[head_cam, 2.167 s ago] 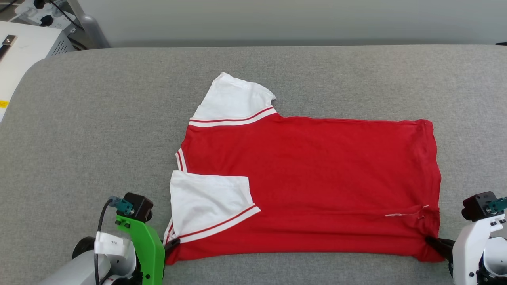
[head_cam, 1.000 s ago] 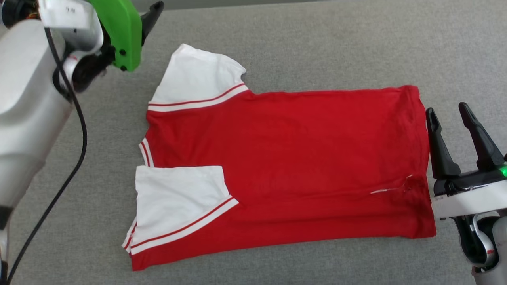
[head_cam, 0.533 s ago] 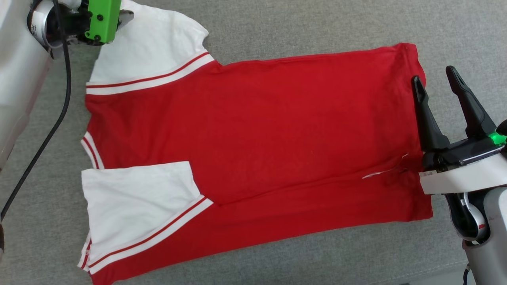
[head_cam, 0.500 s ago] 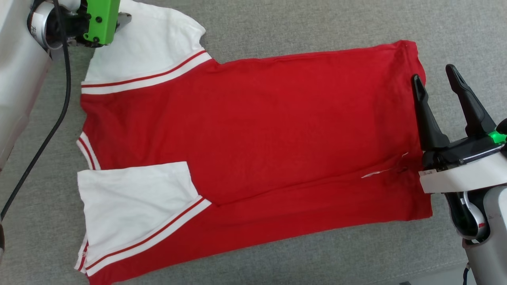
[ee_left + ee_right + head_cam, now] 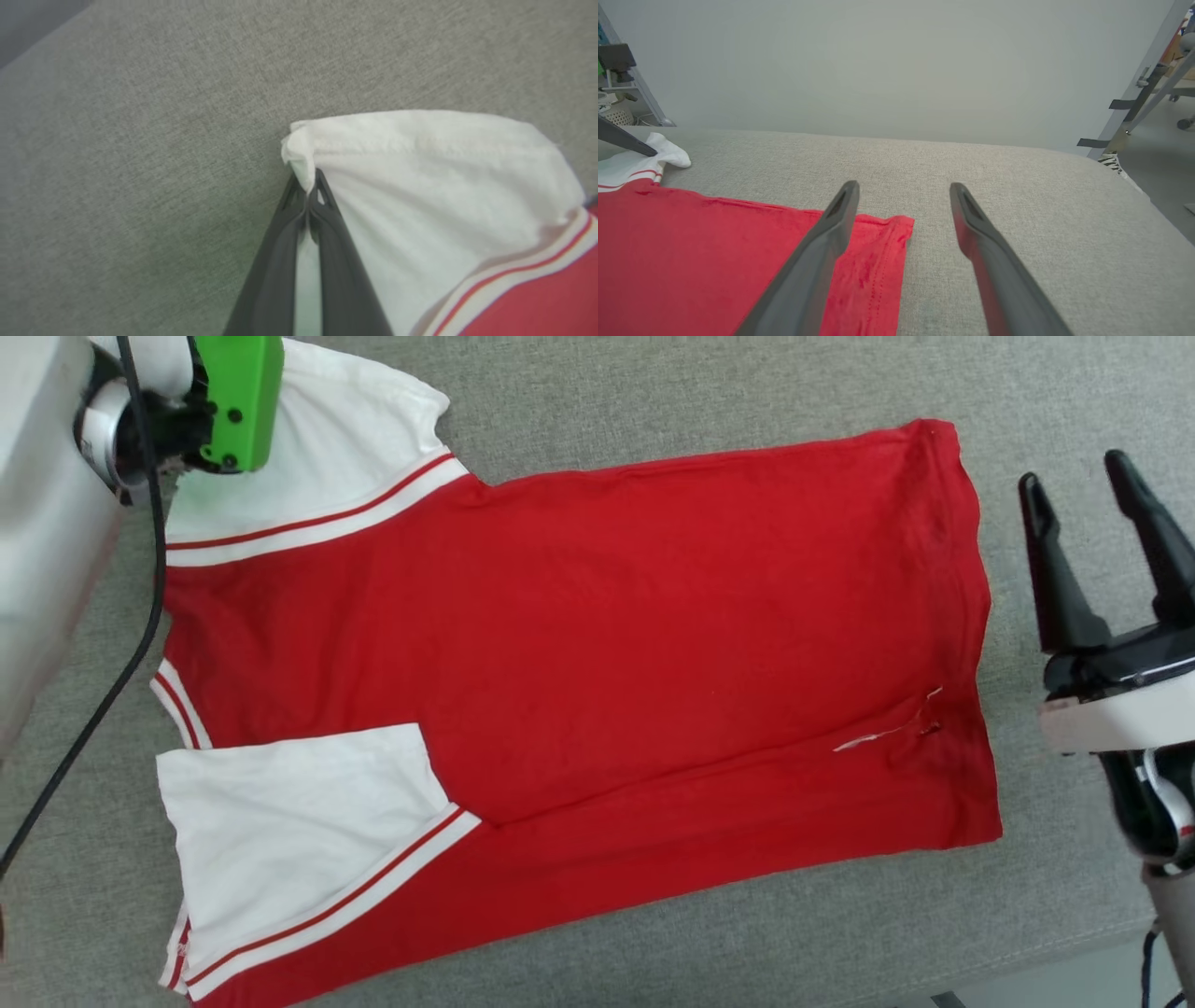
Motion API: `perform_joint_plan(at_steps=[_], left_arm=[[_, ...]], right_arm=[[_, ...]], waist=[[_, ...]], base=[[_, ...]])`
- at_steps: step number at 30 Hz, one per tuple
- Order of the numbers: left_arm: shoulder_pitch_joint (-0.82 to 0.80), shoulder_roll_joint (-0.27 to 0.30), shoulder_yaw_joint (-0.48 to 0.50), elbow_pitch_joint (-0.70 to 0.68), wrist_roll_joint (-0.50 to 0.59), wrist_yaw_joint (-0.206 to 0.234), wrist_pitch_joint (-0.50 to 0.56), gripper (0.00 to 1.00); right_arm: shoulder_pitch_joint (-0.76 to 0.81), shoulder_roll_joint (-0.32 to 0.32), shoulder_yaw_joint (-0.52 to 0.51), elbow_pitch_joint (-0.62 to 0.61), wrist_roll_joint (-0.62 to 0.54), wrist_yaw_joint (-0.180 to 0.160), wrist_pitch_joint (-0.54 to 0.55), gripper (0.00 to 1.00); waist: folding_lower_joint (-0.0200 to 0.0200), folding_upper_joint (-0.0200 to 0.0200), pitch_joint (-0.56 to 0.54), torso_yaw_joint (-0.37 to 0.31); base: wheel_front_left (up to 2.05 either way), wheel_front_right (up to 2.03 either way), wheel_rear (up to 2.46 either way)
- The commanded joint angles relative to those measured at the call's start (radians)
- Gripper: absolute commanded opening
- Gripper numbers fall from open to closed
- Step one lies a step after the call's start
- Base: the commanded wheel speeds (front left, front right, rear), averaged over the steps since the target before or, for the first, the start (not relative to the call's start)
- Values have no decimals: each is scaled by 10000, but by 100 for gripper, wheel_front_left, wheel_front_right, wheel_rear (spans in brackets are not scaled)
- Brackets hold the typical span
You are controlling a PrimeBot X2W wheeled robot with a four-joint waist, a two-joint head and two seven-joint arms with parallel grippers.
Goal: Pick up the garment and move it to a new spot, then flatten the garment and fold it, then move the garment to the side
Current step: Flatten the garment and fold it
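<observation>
firmly, left claw [image 5: 308, 185] pinching garment [image 5: 579, 644] sleeve, right claw [image 5: 1072, 471] agape alongside

A: What did the things rest on?
B: A grey padded surface [image 5: 672, 401], covered in woven cloth.
A: And what lay on it?
B: The garment [image 5: 607, 616], spread flat with a plain red side up. Its near sleeve [image 5: 289, 821] was folded over the red body; its far sleeve [image 5: 345, 448] reached out over the grey cloth
</observation>
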Motion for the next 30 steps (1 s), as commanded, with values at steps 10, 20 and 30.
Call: perform_joint_plan(at_steps=[10, 20, 30], left_arm=[[1189, 349, -668, -1725, -176, -29, -2348, 0], [1606, 361, -928, -3062, 294, 29, -3742, 0], [1329, 260, -965, -3893, 694, 317, -3974, 0]], right_arm=[[-1812, -2431, 693, 93, 1024, -7, 3460, 100], [-3536, -4279, 2563, 1313, 3960, -7, 9415, 100], [-4599, -3721, 3225, 3400, 4078, -7, 10781, 100]], waist=[[-1, -1, -1592, 1292], [-1, -1, -1669, 2194], [-1, -1, -962, 2689]], base=[[0, 0, 0], [0, 0, 0], [0, 0, 0]])
